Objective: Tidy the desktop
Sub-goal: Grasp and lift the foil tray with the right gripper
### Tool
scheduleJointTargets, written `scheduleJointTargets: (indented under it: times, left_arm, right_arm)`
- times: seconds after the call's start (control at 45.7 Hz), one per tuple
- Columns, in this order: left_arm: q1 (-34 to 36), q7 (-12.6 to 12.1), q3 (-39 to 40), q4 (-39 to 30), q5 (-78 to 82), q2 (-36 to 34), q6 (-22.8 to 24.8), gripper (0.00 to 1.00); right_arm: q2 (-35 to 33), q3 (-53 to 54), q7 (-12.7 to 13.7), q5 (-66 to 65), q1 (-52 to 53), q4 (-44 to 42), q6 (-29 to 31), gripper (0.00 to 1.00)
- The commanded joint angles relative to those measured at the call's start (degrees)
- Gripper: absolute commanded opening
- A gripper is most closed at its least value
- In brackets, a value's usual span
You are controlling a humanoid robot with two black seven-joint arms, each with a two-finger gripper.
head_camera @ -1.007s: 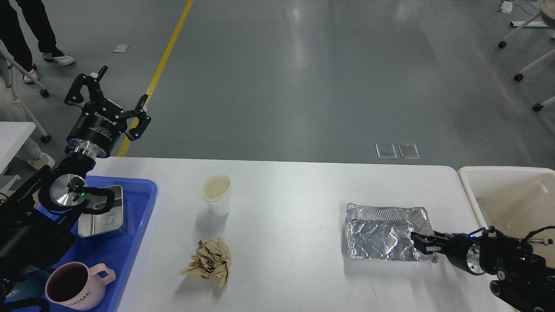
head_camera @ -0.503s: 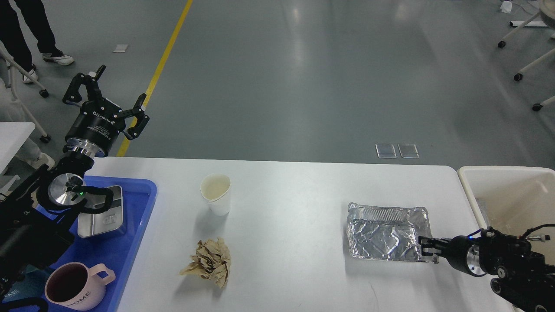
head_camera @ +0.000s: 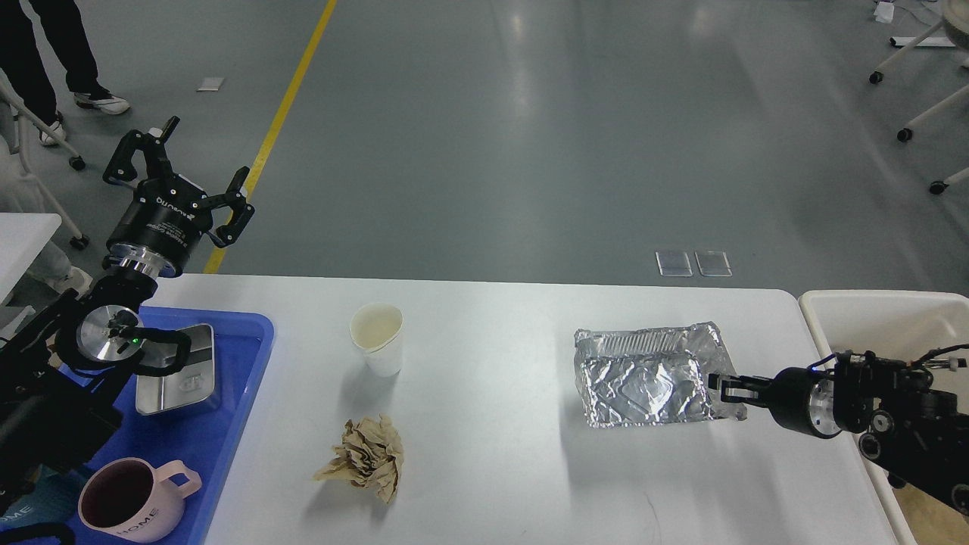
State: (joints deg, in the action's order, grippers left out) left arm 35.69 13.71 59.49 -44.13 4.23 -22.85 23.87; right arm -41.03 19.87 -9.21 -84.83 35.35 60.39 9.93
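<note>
The white desktop holds a crumpled foil tray, a white paper cup and a ball of crumpled brown paper. My right gripper comes in from the right and is shut on the foil tray's right edge. It holds the tray a little above the desktop, with its shadow showing below. My left gripper is open and empty, raised high beyond the desktop's far left corner.
A blue tray at the left holds a metal box and a pink mug. A cream-white bin stands at the desktop's right end. A person's legs and chair wheels are at the far left.
My right gripper has lifted the foil tray and carried it up and to the left. My left gripper has barely moved, still open.
</note>
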Motion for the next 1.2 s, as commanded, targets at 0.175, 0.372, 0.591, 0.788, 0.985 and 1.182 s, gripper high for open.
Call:
scheduleJointTargets:
  times: [0.175,0.372,0.591,0.788,0.985,1.182]
  left_arm:
    - [-0.1,0.0,-0.4,-0.1,0.0,-0.5,-0.3,0.98]
    - [-0.1,0.0,-0.4,-0.1,0.1,-0.8,-0.8,0.98]
    - [-0.3,-0.1,-0.8,0.0,0.1,-1.0,-0.8,0.98]
    - [-0.4,0.1,-1.5,0.0,0.0,-1.2,-1.5,0.98]
    - [-0.4,0.1,-1.5,0.0,0.0,-1.6,-1.5,0.98]
    - [-0.8,0.1,-1.6,0.1,0.1,-1.8,-2.2,0.98]
  right_arm:
    - [0.4,4.2,-0.8,4.2,1.0,1.5,3.0,0.00]
    - [-0.2,4.7,-0.1,5.1,0.7,9.5,2.1,0.00]
    - [-4.8,4.6,2.5,7.7,1.1,17.4,2.1,0.00]
    - [-9.9,4.5,4.6,9.1,2.1,21.8,2.7,0.00]
    - [-12.7,4.4,4.6,12.1,5.6,23.1,4.7,0.00]
    - [-11.8,3.9,4.9,16.9,8.9,24.3,4.9,0.00]
